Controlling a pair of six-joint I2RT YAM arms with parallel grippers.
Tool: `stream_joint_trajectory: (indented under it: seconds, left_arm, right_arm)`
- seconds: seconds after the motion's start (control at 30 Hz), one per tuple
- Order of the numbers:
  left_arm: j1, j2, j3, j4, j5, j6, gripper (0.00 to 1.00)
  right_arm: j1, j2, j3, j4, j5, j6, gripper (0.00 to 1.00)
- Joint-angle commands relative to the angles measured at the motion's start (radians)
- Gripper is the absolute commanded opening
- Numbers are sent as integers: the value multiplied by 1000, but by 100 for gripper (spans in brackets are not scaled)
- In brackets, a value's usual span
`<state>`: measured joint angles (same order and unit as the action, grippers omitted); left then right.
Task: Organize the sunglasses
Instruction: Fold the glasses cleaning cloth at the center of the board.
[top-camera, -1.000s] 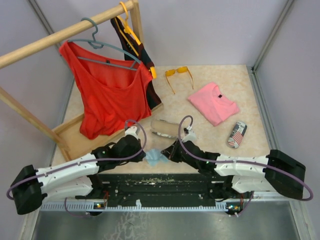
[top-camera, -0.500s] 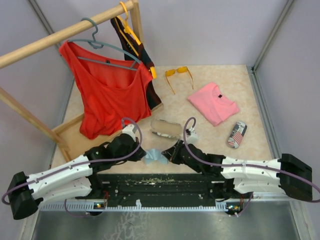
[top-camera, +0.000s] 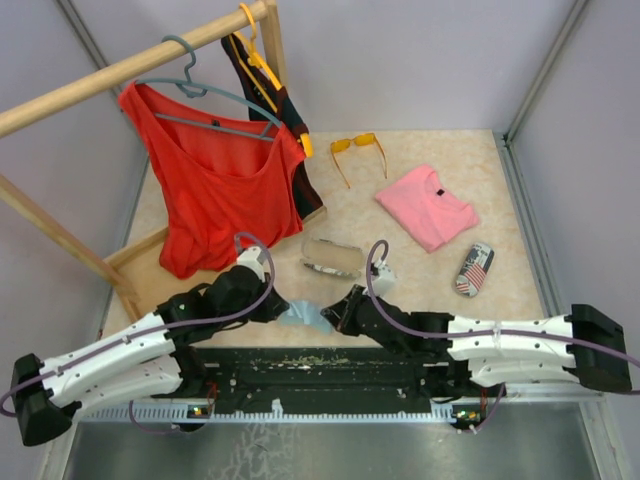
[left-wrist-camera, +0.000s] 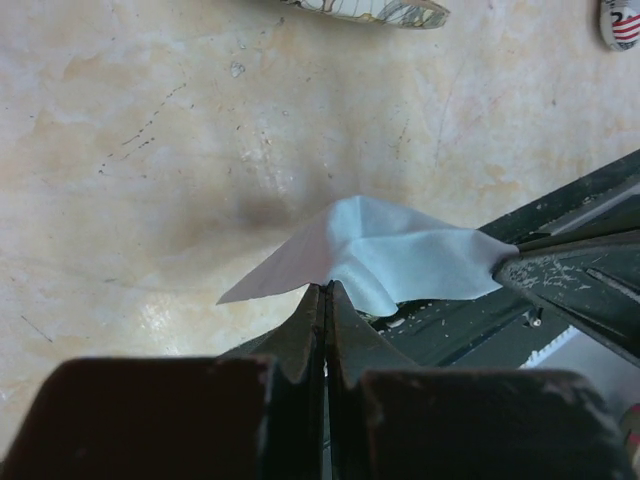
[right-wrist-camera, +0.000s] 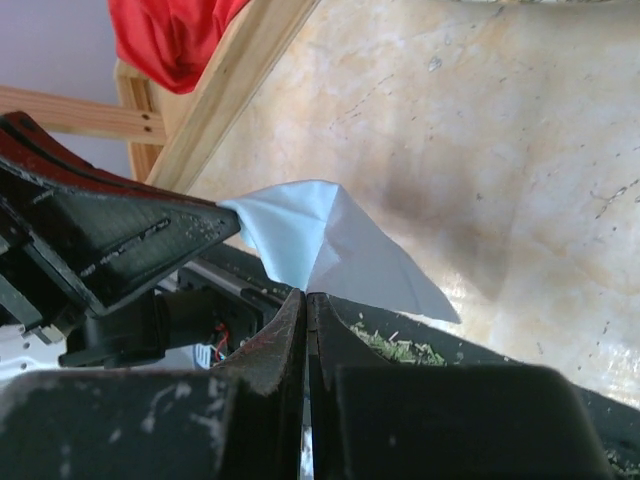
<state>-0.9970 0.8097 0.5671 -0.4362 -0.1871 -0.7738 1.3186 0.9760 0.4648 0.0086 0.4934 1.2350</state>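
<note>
1. Pinching one light-blue cloth (left-wrist-camera: 390, 255) between them, the left gripper (left-wrist-camera: 325, 298) and right gripper (right-wrist-camera: 306, 300) are both clamped tight on it at 6 o'clock, over the near edge of the table (top-camera: 420, 150).
2. The orange sunglasses (top-camera: 356, 148) lie untouched at 12 o'clock, arms unfolded; organizing looks barely begun.
3. The patterned case (top-camera: 332, 256) sits at centre, its contents too small to tell; the second pair I cannot make out anywhere.
</note>
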Motion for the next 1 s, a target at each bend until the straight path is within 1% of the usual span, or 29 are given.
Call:
stream_joint_trajectory:
  seconds: [0.0,0.23,0.33,0.47,0.57,0.67,0.97]
  left_arm:
    - [1,-44,53,-71,31,-25,0]
    - [-7,-72,60,-131,96,-48,0]
    - [-12,-68,39,-138,113,-58,0]
    - [-12,-43,-5,-87,111,-57,0]
    - [-12,0,-30,-27,120,-62,0]
    - [-12,38,-47,16,121,-67,0]
    - [-9,112,-75,116,38,-38,0]
  right_arm:
    - [70,-32,71,-66,104,35,0]
    - [201,-28,119,-199,243,121,0]
    - [205,-17,116,-235,240,159,0]
    - [205,7,114,-275,250,199,0]
    - [175,18,112,-287,232,196,0]
    - [126,14,89,-238,187,164,0]
    - [-4,32,51,-144,85,74,0]
